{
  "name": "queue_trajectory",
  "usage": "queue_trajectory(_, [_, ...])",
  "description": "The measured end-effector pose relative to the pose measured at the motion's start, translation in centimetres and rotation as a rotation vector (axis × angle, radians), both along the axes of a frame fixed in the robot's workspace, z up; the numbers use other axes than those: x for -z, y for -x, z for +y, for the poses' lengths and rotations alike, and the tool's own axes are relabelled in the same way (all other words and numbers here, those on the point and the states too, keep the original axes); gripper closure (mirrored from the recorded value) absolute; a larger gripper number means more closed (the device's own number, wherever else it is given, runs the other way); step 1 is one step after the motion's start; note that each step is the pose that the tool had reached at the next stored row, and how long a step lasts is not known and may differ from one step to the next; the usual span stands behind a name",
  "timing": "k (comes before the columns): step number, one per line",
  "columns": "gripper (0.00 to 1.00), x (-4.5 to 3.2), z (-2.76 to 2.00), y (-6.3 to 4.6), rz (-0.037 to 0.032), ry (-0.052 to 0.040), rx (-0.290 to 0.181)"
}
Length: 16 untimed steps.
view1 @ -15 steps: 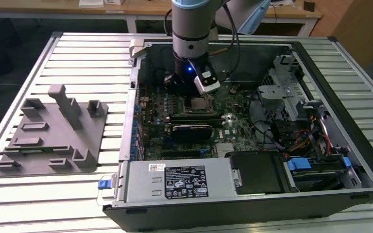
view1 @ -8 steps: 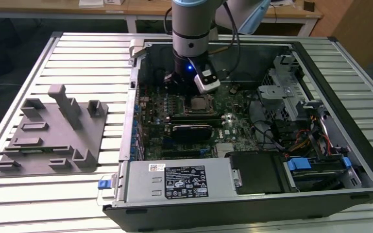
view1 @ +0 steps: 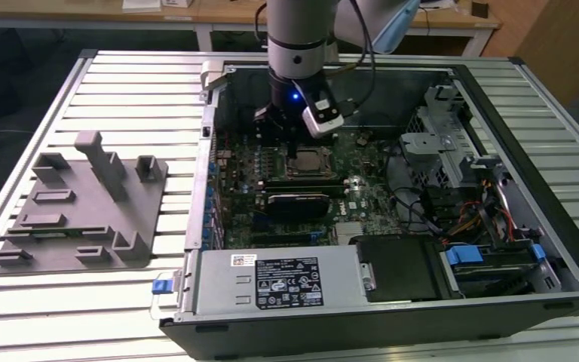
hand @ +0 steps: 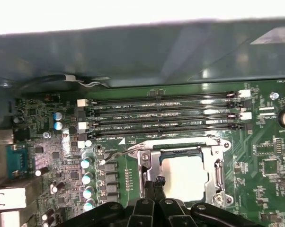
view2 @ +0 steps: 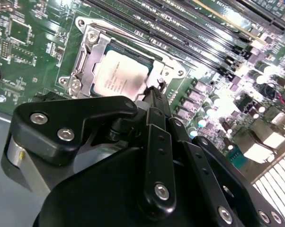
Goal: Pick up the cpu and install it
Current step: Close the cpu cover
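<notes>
The cpu [view1: 310,159] lies flat inside the black socket with its metal frame [view1: 292,161] on the green motherboard, within the open computer case. Its pale silvery top shows in both wrist views [view2: 119,73] [hand: 185,172]. My gripper [view1: 292,139] hangs just above the board, beside the socket's edge. Its black fingertips [view2: 154,92] [hand: 156,182] are pressed together with nothing between them, and they stand off one side of the cpu, apart from it.
The grey plastic tray [view1: 78,204] with upright posts stands on the slatted table at the exterior view's left. Memory slots [hand: 161,116] run beside the socket. The power supply [view1: 280,279], drive cage [view1: 451,158] and cables crowd the case's other parts.
</notes>
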<state>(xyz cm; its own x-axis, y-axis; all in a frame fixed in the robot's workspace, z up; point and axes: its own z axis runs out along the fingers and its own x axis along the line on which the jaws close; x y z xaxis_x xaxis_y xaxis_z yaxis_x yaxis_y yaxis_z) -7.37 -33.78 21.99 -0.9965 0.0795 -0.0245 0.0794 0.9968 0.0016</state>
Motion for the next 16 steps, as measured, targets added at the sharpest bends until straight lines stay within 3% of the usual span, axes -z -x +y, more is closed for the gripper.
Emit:
queue_trajectory(7, [0.89, -0.39, 0.0, -0.3, 0.0, 0.0, 0.0])
queue_trajectory(16, [0.89, -0.4, 0.0, -2.9, 0.0005, 0.0003, 0.0])
